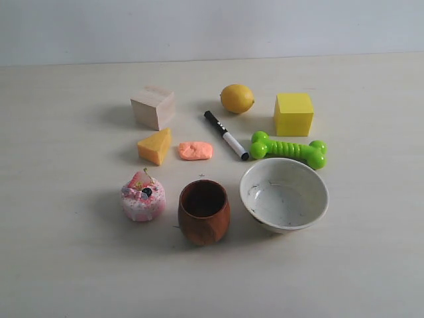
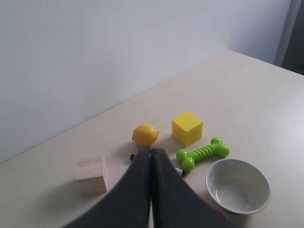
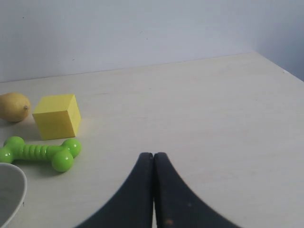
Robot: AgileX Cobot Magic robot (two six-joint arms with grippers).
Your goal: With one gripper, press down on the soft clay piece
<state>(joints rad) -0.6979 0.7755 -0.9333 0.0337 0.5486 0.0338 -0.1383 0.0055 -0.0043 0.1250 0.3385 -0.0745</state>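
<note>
The soft clay piece [image 1: 195, 150], a small flat salmon-orange lump, lies on the table between the yellow-orange wedge [image 1: 156, 146] and the black-and-white marker [image 1: 226, 135]. No arm shows in the exterior view. My left gripper [image 2: 151, 151] is shut with nothing in it and hangs high above the table; its black fingers hide the clay in the left wrist view. My right gripper [image 3: 153, 155] is also shut and empty, over bare table away from the objects. The clay is out of the right wrist view.
Around the clay stand a wooden cube [image 1: 153, 106], a lemon [image 1: 237, 98], a yellow cube [image 1: 293, 113], a green bone toy [image 1: 289, 149], a white bowl [image 1: 285, 194], a brown cup [image 1: 203, 211] and a pink cake toy [image 1: 142, 197].
</note>
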